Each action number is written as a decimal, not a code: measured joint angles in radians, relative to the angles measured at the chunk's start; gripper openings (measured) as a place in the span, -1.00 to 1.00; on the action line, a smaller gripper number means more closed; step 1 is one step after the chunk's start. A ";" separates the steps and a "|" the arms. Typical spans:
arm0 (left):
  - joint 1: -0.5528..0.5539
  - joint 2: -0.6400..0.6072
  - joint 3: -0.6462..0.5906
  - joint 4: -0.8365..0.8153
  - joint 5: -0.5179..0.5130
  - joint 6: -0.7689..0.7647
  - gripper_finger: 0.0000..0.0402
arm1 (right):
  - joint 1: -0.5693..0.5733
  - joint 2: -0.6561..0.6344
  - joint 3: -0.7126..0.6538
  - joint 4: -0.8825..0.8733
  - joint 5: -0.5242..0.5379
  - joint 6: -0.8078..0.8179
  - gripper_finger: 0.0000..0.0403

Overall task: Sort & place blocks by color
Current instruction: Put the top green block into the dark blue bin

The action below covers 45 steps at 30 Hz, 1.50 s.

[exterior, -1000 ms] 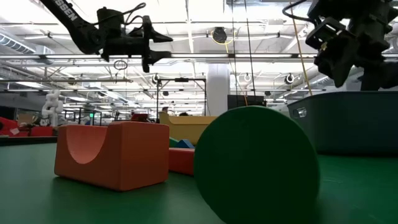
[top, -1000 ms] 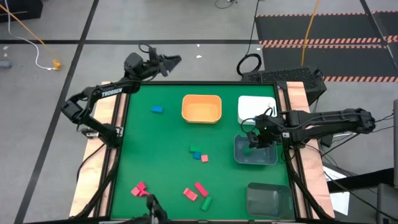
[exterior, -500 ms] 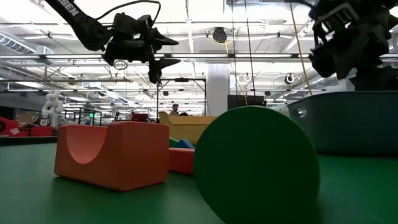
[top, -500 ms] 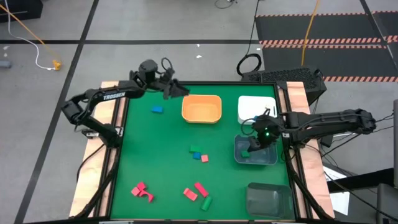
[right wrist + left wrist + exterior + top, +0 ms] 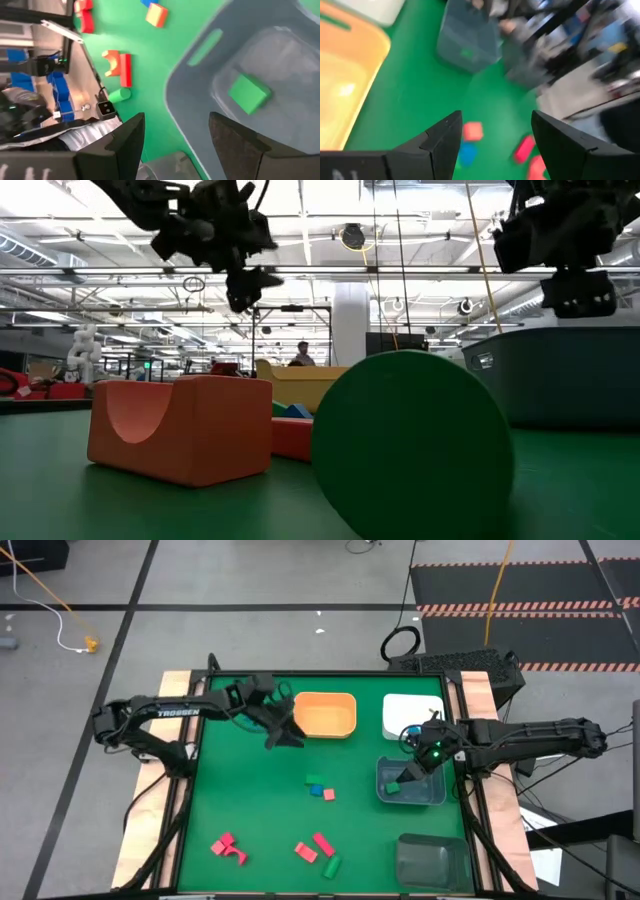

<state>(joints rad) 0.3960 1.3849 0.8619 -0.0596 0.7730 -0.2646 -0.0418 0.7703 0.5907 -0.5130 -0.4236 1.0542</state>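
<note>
High view: the right tool hangs released over the grey bin, where a green block lies. The left tool, also released, hovers above the green worktop beside the orange bin.

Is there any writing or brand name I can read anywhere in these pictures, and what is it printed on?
"TROSSEN": white letters along the left arm, read in the high view.
Small signs in the room behind the table, low view: too small to read.
The bins, blocks and table carry no readable text.
</note>
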 joint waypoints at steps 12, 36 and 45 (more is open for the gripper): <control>-0.338 0.005 0.000 -0.225 -0.558 0.116 0.19 | 0.000 0.000 0.000 0.071 0.005 -0.202 0.04; -0.579 0.173 -0.001 -0.125 -0.969 0.079 0.19 | -0.001 0.000 0.000 0.130 0.168 -0.301 0.04; -0.540 0.227 -0.001 -0.054 -0.883 0.198 0.19 | -0.001 0.001 0.000 0.144 0.192 -0.314 0.04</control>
<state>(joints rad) -0.1444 1.6115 0.8612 -0.1139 -0.1100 -0.0666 -0.0425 0.7712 0.5911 -0.3691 -0.2321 0.7400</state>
